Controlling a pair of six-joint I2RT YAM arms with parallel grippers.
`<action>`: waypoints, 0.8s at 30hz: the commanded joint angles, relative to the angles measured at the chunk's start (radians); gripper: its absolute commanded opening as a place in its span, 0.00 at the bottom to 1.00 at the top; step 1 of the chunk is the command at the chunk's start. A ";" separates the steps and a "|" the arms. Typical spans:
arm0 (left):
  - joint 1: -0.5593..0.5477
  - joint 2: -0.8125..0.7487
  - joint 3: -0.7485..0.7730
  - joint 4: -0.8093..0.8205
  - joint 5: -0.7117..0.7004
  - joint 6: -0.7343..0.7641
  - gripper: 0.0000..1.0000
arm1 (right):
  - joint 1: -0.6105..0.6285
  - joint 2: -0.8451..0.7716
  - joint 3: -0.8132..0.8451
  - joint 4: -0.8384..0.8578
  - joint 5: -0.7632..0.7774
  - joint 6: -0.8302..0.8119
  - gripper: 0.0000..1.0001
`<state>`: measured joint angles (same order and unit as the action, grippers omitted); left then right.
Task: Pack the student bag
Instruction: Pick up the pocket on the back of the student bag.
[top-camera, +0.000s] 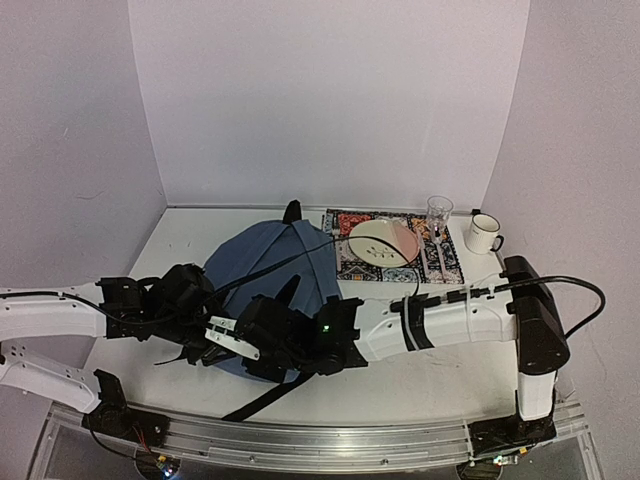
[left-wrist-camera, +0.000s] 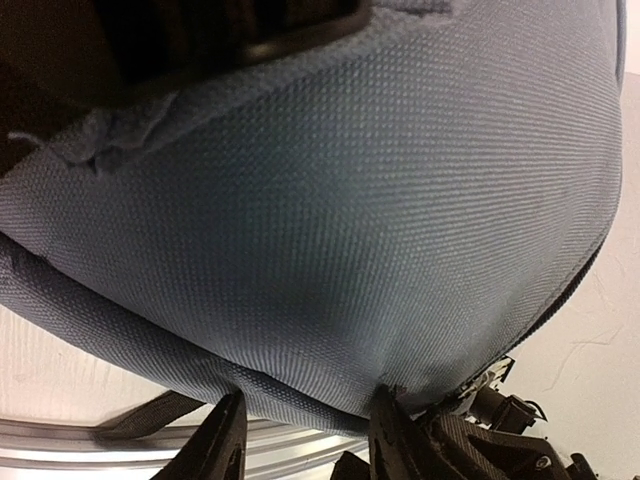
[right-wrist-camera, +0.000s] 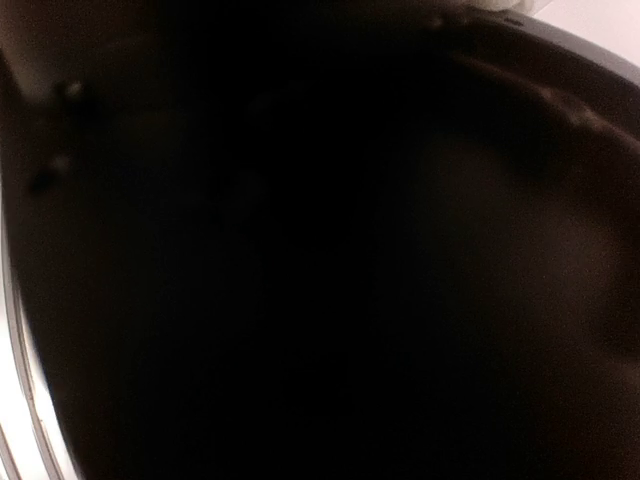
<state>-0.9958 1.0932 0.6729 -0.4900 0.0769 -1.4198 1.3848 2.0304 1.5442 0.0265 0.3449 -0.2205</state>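
The blue bag (top-camera: 268, 262) lies flat just left of the patterned mat (top-camera: 395, 247). Left gripper (left-wrist-camera: 305, 425) is open at its fabric edge; right gripper's (top-camera: 262, 340) view is black, can't tell its state. Can't see what's packed, so progress is unclear.

Nothing readable is showing up anywhere: the white label (top-camera: 221, 322) on the right arm's wrist is carrying marks too small to read, and the patterned mat (top-camera: 450, 262) is showing ornament only, no lettering.
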 joint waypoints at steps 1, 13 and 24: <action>-0.011 -0.062 0.011 0.019 0.001 -0.016 0.36 | -0.026 0.012 0.034 0.000 0.020 0.036 0.27; -0.011 -0.143 -0.033 0.014 -0.042 -0.067 0.49 | -0.082 -0.097 -0.038 0.002 -0.030 0.111 0.00; -0.012 -0.048 -0.037 0.089 -0.039 -0.114 0.67 | -0.155 -0.145 -0.060 0.040 -0.197 0.248 0.00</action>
<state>-1.0027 1.0188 0.6392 -0.4895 0.0441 -1.4958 1.2276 1.9311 1.4921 0.0540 0.2002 -0.0641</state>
